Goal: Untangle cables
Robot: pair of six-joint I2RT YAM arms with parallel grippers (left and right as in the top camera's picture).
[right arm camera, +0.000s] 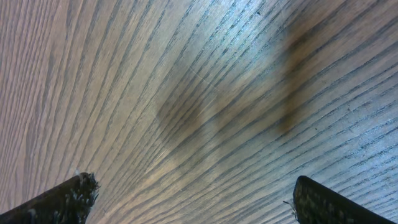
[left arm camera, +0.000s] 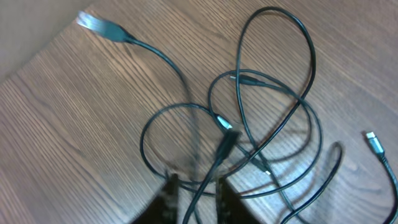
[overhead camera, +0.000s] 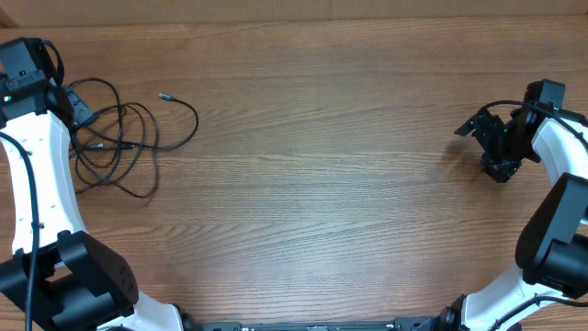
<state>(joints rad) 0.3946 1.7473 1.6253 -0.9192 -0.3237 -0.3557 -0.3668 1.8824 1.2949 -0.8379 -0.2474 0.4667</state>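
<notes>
Cables [overhead camera: 119,144] form one tangle at your nine o'clock; left gripper [left arm camera: 194,200] barely parted astride a strand, right gripper [right arm camera: 193,186] spread wide.

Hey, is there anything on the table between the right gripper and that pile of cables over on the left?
Nothing visible does. Between the right gripper and the cables there is only bare wooden table. The left gripper is over the cables' far edge, outside that path.
</notes>
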